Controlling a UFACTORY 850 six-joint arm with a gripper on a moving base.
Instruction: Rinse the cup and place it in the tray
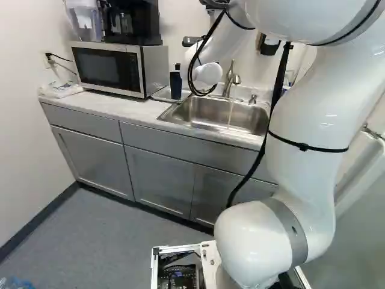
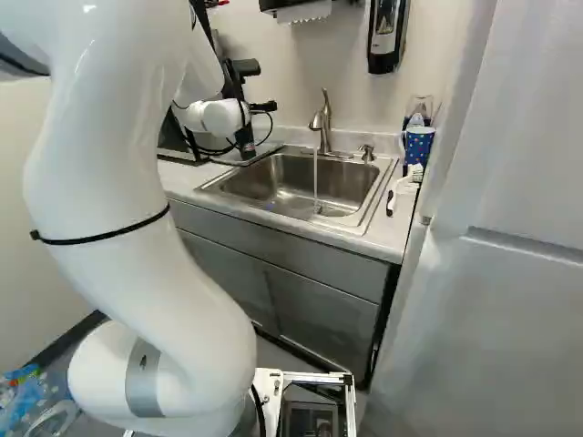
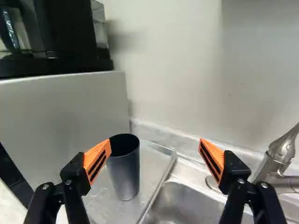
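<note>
Part of my gripper shows beyond the arm's white wrist in the right base view. Seen from the wrist, the gripper stands open, its orange pads wide apart with nothing gripped. The dark cup stands upright, its mouth up, close past the tip of one finger. Under the cup lies the clear tray, between the microwave and the sink. The dark cup also shows below the wrist in the right base view. Water runs from the faucet into the sink.
The microwave carries a black coffee maker. A blue dotted cup and a white-bristled brush are on the counter right of the sink. A soap dispenser hangs on the wall. A tall grey panel stands at the right.
</note>
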